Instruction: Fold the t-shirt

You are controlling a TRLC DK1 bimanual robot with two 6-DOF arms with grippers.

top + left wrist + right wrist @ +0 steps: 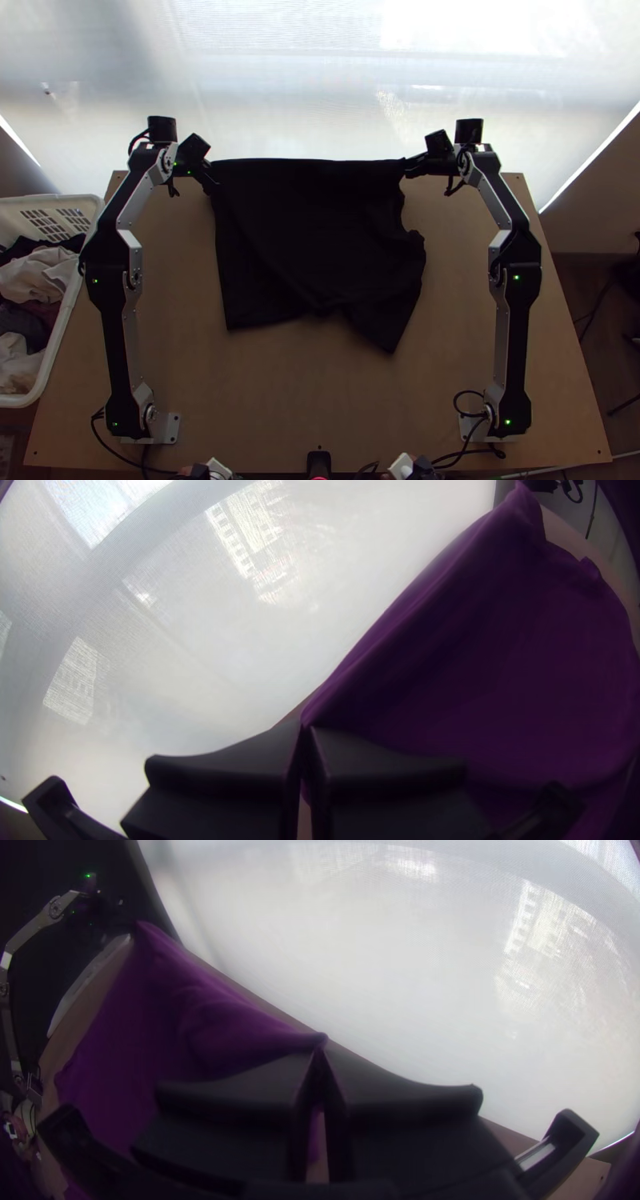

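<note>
T-shirt (312,232) strung between both grippers, body on their near-edge side of table (320,400).
Held edge runs taut from left gripper (305,728) to right gripper (321,1045), each closed on its own corner, equally near; lower hem uneven, one part sticking out nearer right arm. Next fold probably needs both corners carried together toward that hem.

Top view: basket (80,202) cut off at left edge; t-shirt (312,232) too dark for me to read its layers, which seem to merge. Its pinched bits inside my left tool (211,176) and right tool (407,166): hidden.
</note>
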